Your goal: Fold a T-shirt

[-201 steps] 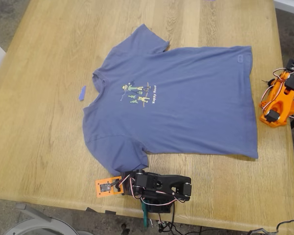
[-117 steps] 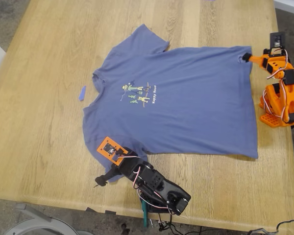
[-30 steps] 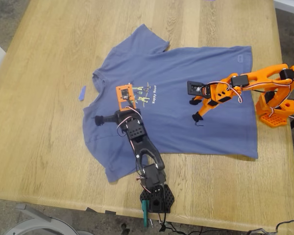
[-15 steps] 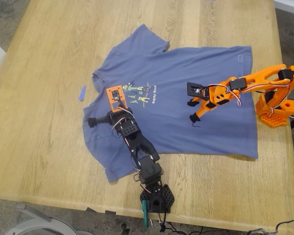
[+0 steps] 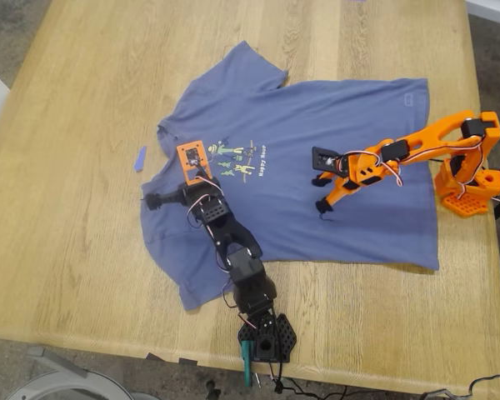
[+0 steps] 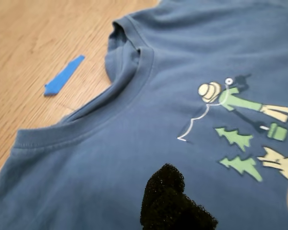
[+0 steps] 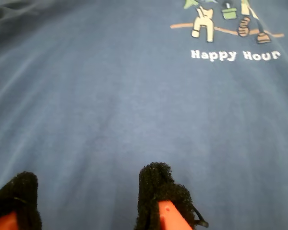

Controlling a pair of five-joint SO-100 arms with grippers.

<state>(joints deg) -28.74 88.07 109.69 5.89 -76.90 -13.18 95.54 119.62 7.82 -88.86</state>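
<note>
Blue T-shirt [image 5: 317,158] lies flat on our table [image 5: 67,208]; my second gripper [image 7: 86,201] hovers, jaws apart; my first gripper's [image 5: 154,200] jaws we cannot tell.

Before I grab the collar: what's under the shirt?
The T-shirt lies flat on the wooden table, whose bare wood shows all around it. Nothing visibly bulges the cloth; anything thin underneath stays hidden.

A hobby robotics workspace is showing here: two small servo-driven arms with exposed wiring are sitting on a pale wooden table [image 5: 83,250], standing over a grey concrete-like floor [image 5: 8,33].
</note>
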